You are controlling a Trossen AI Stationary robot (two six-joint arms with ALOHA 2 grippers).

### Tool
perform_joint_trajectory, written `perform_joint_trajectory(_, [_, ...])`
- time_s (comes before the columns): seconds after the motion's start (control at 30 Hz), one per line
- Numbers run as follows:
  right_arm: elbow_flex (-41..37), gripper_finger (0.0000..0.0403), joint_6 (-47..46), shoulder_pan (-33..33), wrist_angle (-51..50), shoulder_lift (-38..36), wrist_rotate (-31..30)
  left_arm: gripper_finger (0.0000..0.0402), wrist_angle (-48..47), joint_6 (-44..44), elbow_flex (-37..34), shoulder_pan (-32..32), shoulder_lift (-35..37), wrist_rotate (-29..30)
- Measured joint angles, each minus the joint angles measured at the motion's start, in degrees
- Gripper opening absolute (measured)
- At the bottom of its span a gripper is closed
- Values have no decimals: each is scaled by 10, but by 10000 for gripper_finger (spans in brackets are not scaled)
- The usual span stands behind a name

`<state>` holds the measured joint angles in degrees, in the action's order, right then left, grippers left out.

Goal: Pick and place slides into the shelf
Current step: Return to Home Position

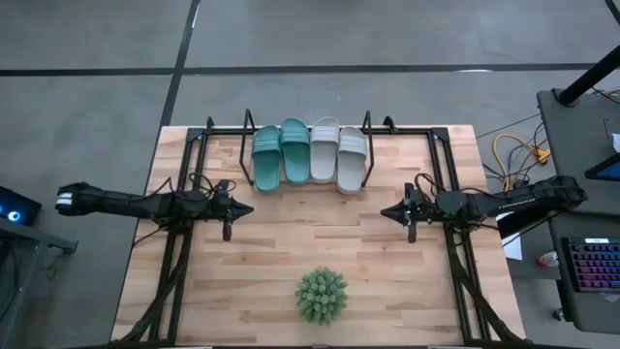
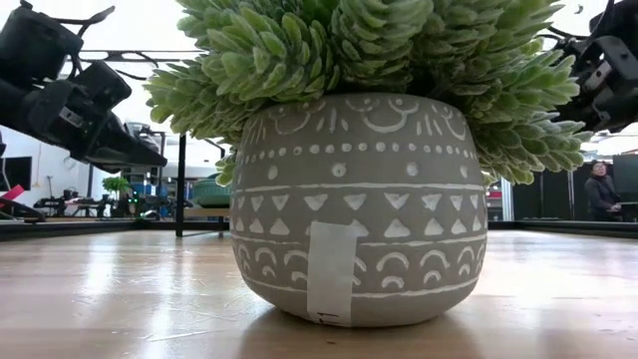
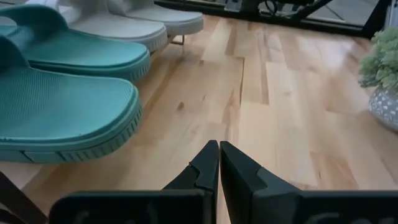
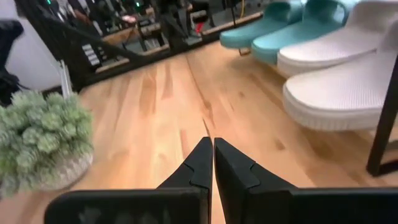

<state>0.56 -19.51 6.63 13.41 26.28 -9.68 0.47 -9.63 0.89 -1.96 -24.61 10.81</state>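
Four slides lie side by side on the shelf (image 1: 368,124) at the table's far edge. The teal pair (image 1: 280,153) is on the left and the pale grey pair (image 1: 338,153) on the right, soles down, with their near ends sticking out toward the table's middle. My left gripper (image 1: 250,207) hovers shut, left of centre, pointing right. Its wrist view shows the teal slides (image 3: 62,112) close by and the grey ones (image 3: 124,28) beyond. My right gripper (image 1: 384,211) hovers shut, right of centre, pointing left, with the grey slides (image 4: 348,93) near it.
A spiky green plant (image 1: 322,296) in a patterned grey pot (image 2: 359,209) stands near the table's near edge, in the middle. Black frame rails (image 1: 174,262) run along both sides of the wooden top. Bare wood lies between the two grippers.
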Motion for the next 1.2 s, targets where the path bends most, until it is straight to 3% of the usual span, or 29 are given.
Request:
perform_joint_trajectory(0.53, [2,8,3,0,-110,0,10,0,-111,27,38,0,-39,33])
perform_joint_trajectory(0.87, [92,8,18,0,-308,0,-11,0,-106,26,35,0,-15,61])
perform_joint_trajectory(1.0, [96,8,18,0,-304,0,-53,0,-108,26,35,0,-15,60])
perform_joint_trajectory(1.2, [93,8,13,1,-306,1,-41,0,-108,25,35,0,-15,60])
